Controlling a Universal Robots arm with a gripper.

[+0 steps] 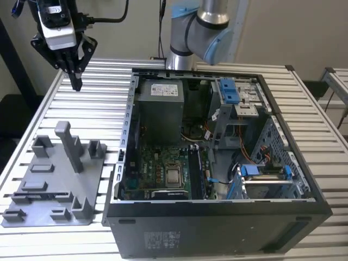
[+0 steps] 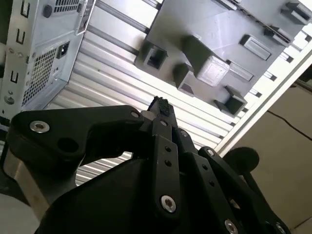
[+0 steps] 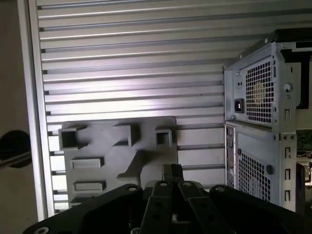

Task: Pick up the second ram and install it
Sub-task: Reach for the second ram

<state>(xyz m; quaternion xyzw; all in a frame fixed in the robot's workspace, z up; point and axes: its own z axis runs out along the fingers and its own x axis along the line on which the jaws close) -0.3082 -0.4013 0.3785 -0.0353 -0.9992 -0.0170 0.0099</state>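
I can't tell where the second ram is. On the motherboard (image 1: 155,163), narrow dark strips stand in the slots at the 3 o'clock side of the processor socket (image 1: 175,176), but I can't tell whether one of them is the stick.

The gripper (image 1: 76,82) has its fingers pressed together to a point, and I see nothing held between them. In both wrist views the tips (image 2: 162,103) (image 3: 171,169) meet the same way.

In the exterior view the gripper hangs at about 10 o'clock, above the slatted bench (image 1: 103,92) and well apart from the open computer case (image 1: 217,231). The grey holder tray (image 1: 54,204) lies on the bench at 8 o'clock, just beside the case, and its tall post (image 1: 69,144) stands upright.

In both wrist views the tray (image 2: 195,19) (image 3: 112,163) lies on the bench (image 2: 112,73) (image 3: 131,58). The case's vented rear panel (image 2: 34,44) (image 3: 253,87) is off to one side.

The arm's elbow (image 1: 209,32) rises beyond the case at 12 o'clock.
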